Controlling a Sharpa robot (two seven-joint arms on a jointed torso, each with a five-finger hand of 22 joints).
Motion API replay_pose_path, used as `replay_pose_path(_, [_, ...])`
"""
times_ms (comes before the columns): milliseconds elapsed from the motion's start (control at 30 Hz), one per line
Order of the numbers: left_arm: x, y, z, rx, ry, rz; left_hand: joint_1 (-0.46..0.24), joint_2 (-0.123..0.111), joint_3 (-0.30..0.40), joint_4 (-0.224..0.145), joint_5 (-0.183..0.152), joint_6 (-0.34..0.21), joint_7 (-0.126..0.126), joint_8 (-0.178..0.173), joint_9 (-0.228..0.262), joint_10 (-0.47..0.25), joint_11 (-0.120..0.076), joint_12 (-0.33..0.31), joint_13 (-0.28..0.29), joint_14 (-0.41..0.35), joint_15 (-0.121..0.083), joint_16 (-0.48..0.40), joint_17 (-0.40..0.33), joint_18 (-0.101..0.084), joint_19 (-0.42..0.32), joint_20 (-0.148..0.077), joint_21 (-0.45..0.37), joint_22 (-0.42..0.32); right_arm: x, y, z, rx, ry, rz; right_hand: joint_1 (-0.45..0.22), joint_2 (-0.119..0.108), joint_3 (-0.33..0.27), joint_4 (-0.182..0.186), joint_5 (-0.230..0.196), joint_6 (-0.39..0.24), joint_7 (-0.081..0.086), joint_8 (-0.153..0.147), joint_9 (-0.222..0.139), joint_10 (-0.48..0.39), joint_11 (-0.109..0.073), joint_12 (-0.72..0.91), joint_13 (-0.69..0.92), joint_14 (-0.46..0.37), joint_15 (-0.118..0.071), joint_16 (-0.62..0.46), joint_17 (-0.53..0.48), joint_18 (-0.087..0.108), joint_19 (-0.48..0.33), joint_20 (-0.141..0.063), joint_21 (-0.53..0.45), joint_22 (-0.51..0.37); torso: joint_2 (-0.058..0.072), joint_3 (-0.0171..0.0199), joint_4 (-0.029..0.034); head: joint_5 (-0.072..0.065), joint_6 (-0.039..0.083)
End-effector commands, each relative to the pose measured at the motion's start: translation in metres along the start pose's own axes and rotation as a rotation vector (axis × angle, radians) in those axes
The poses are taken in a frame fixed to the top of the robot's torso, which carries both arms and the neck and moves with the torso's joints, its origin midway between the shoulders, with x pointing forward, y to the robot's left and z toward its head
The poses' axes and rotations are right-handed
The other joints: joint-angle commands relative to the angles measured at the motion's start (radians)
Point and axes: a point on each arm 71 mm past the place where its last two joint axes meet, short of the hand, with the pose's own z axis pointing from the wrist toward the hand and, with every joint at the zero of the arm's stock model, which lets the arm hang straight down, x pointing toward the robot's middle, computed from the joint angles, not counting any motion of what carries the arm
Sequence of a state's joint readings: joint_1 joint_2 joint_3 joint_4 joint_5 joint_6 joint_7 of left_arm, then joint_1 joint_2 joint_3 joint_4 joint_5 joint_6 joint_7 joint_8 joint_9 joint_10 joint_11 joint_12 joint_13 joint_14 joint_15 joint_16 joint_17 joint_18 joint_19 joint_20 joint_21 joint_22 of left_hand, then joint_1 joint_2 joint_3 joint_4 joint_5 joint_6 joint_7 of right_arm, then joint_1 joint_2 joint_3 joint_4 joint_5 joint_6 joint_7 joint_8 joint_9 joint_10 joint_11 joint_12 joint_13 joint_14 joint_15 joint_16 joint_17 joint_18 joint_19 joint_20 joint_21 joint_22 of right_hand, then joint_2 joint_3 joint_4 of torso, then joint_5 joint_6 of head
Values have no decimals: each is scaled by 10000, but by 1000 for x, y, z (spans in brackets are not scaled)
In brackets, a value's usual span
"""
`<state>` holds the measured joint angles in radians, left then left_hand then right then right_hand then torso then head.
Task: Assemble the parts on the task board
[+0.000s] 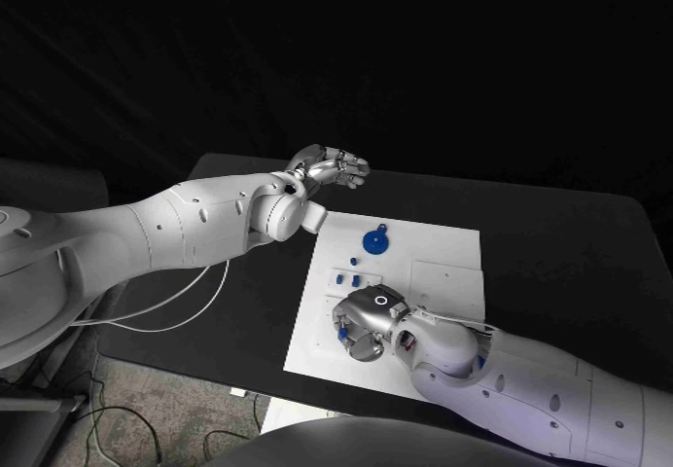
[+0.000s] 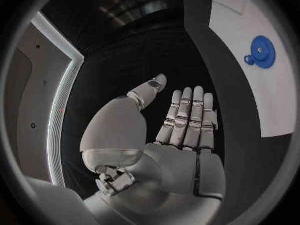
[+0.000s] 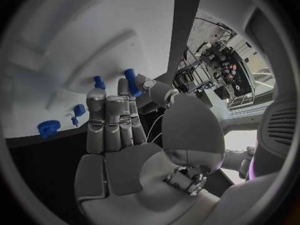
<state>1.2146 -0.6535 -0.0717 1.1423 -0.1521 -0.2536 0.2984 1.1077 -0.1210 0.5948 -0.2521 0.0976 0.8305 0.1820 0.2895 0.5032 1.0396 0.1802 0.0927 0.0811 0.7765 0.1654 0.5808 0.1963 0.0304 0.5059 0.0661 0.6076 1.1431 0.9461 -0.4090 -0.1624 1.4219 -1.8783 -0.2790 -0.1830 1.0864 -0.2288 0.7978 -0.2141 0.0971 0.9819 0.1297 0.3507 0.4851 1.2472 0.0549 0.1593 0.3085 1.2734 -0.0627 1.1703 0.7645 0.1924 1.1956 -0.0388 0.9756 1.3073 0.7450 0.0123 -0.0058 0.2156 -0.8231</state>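
Note:
The white task board lies in the middle of the black table. On its far part sits a blue gear, and nearer stand small blue parts. My right hand hovers over the board's near left part. It pinches a blue peg between thumb and a fingertip. Another blue peg stands just beyond its fingers. My left hand hangs over the bare table past the board's far left corner, fingers straight, holding nothing.
The board has raised white blocks and recesses on its right half. Black tabletop surrounds the board. White cables trail off the table's left edge.

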Motion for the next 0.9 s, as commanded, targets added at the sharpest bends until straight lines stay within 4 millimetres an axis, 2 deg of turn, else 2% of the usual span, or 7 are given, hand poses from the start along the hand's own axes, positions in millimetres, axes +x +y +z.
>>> replay_pose_path(33, [2, -1, 1, 66, 148, -93, -6, -21, -63, 21, -47, -67, -30, 40, -14, -57, -7, 31, -15, 28, 67, -42, 17, 94, -28, 53, -36, 14, 2, 0, -1, -78, 67, 423, -215, -115, -530, -107, 55, -315, 129, -160, -66, -321, 103, -164, -55, 17, 148, -35, -7, 694, -94, -7, 17, 176, 0, 0, -5, 3, 2])
replay_pose_path(67, [2, -1, 1, 64, 150, -94, -6, -21, -63, 21, -47, -67, -30, 40, -14, -57, -7, 31, -15, 28, 67, -42, 18, 94, -28, 53, -36, 14, 2, 0, -1, -78, 21, 454, -186, -126, -678, -140, 4, -420, 181, -226, -101, -450, 155, -249, -96, 14, 202, -31, -5, 694, -94, -14, 0, 165, 0, 0, -5, 3, 2])
replay_pose_path(300, [3, -1, 1, 62, 162, -97, -7, -23, -65, 22, -48, -69, -30, 41, -15, -59, -6, 32, -18, 28, 68, -48, 22, 93, -28, 53, -39, 15, 2, -1, -1, -65, -11, 514, -87, -219, -919, -115, 107, -588, 260, -338, -177, -633, 243, -392, -186, 9, 284, -19, -6, 694, -96, -16, -60, 139, 2, 5, -3, 2, -2])
replay_pose_path(567, [2, -1, 1, 52, 154, -95, -8, -23, -68, 25, -49, -72, -29, 42, -17, -63, -5, 32, -21, 28, 69, -54, 29, 93, -28, 54, -43, 17, 0, -3, -3, 53, -373, 689, -62, -252, -1015, -75, 214, -622, 278, -364, -204, -666, 260, -431, -221, 4, 301, -13, -7, 694, -90, -14, -86, 133, 2, 13, -9, -5, -1])
replay_pose_path(733, [2, -1, 1, 50, 157, -95, -8, -24, -69, 25, -49, -73, -28, 42, -18, -65, -4, 33, -22, 28, 69, -57, 31, 93, -28, 54, -45, 18, -4, -5, -7, 42, -885, 1043, -7, -346, -1038, -52, 255, -777, 343, -456, -258, -880, 329, -565, -302, -14, 365, -20, -14, 694, -95, -21, -124, 121, 1, 13, -7, -10, 6])
replay_pose_path(900, [1, -1, 1, 44, 136, -89, -8, -25, -70, 25, -49, -74, -28, 42, -18, -66, -4, 33, -23, 28, 69, -59, 32, 92, -28, 54, -46, 19, -7, -5, -13, 4, -1172, 1614, 20, -550, -1037, -40, 311, -1054, 460, -607, -341, -1400, 515, -829, -485, -46, 545, -32, -24, 694, -105, -30, -184, 95, -5, 16, -14, -50, 58])
